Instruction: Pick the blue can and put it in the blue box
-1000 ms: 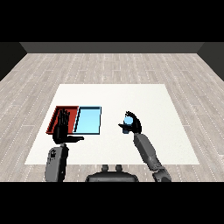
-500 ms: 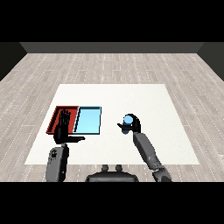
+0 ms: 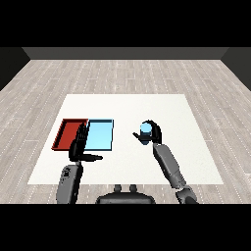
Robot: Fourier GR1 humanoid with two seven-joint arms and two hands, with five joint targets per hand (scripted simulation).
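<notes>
Head view, blue can [image 3: 145, 128]: you see it upright, long axis vertical, its round top facing up toward you; it sits inside the right hand, over the white table [image 3: 196, 147], well to the right of both trays.
Head view, right hand [image 3: 152, 135]: your right hand's fingers and thumb curl round the can, grasping it.
Head view, left hand [image 3: 80, 146]: your left hand is released, fingers straight and pointing away from you, thumb out to the right; it overlaps the near edges of the trays.
Head view, light blue tray [image 3: 100, 135]: nothing lies in it; it touches the red tray's right side.
Head view, red tray [image 3: 66, 135]: you see nothing in it, though the left hand hides part.
</notes>
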